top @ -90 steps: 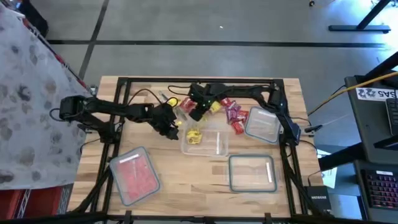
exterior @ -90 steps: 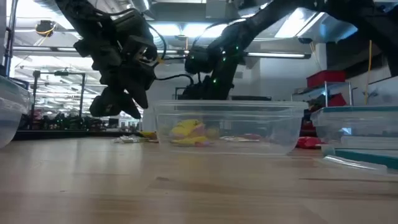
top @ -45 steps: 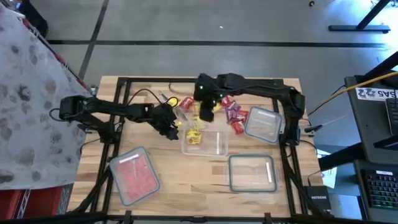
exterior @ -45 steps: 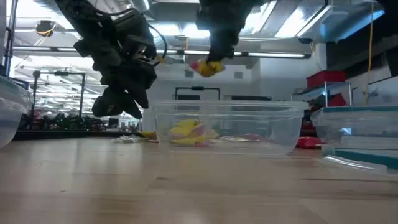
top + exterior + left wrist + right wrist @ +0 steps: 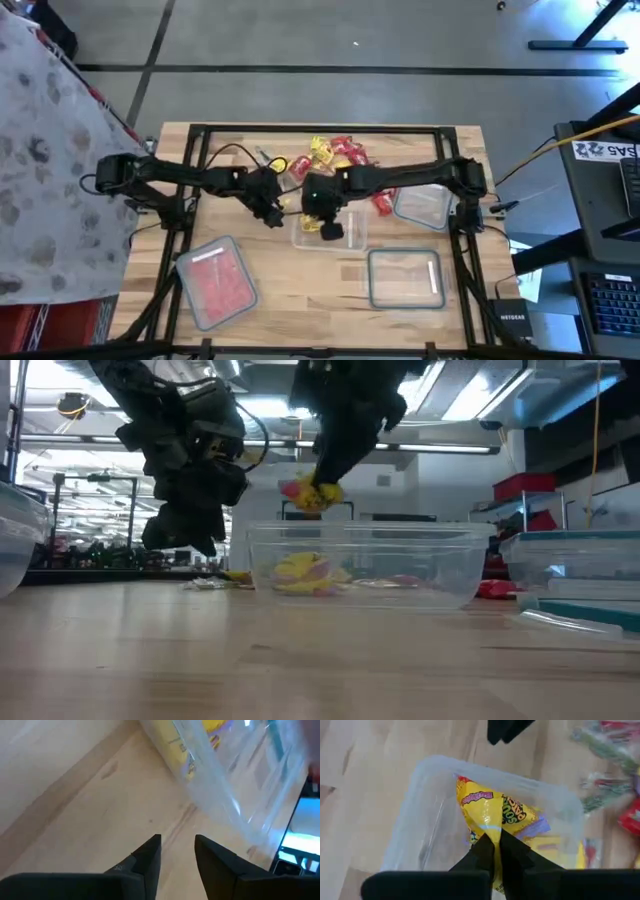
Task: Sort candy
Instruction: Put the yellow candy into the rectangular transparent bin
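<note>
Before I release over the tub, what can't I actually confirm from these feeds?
- How many candies lie in the center container: in the high view the right gripper and its arm cover them.
- The held yellow candy: how far it hangs above the rim shows only in the low view.
- The loose candy pile: pieces too small to count.
- The left gripper: hovers beside the container, fingers apart, holding nothing.

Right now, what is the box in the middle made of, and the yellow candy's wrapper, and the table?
The box looks like clear, slightly cloudy plastic: candy shows through its walls. The yellow candy in the right gripper has a glossy, crinkled printed wrapper, probably plastic film. The table looks like pale wood with visible plank lines.
</note>
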Robot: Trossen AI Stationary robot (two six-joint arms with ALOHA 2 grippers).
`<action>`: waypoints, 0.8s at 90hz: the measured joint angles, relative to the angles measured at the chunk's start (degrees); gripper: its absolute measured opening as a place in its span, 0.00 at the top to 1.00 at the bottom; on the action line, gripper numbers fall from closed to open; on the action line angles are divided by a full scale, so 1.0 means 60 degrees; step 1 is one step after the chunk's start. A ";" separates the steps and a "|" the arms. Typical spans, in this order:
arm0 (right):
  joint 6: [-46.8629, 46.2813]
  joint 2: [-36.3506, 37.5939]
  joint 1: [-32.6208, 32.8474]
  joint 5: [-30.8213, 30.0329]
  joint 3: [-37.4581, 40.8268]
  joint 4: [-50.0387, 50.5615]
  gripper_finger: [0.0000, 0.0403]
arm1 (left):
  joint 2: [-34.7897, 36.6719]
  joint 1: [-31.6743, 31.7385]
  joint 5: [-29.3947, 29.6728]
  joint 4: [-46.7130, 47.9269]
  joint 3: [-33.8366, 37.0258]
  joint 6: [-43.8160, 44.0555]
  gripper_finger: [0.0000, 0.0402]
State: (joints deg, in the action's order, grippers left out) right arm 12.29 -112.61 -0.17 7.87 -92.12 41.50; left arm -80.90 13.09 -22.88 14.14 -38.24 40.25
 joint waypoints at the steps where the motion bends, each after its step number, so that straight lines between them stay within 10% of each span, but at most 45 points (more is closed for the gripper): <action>1: 0.0000 -0.0041 0.0022 0.0031 0.0000 -0.0019 1.00 | 0.0000 0.0029 -0.0014 0.0006 0.0000 0.0000 0.74; 45: -0.0235 -0.1398 0.0219 0.0952 0.0002 -0.0764 0.98 | 0.0003 0.0443 -0.0520 0.0058 0.0000 0.0142 0.74; 72: -0.0498 -0.1426 0.0212 0.0993 -0.0143 -0.0563 0.65 | 0.0000 0.0425 -0.0516 0.0053 0.0000 0.0146 0.74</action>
State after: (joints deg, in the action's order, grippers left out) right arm 9.31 -121.16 1.10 13.83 -92.98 38.12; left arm -80.90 15.64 -25.98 14.46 -38.24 41.12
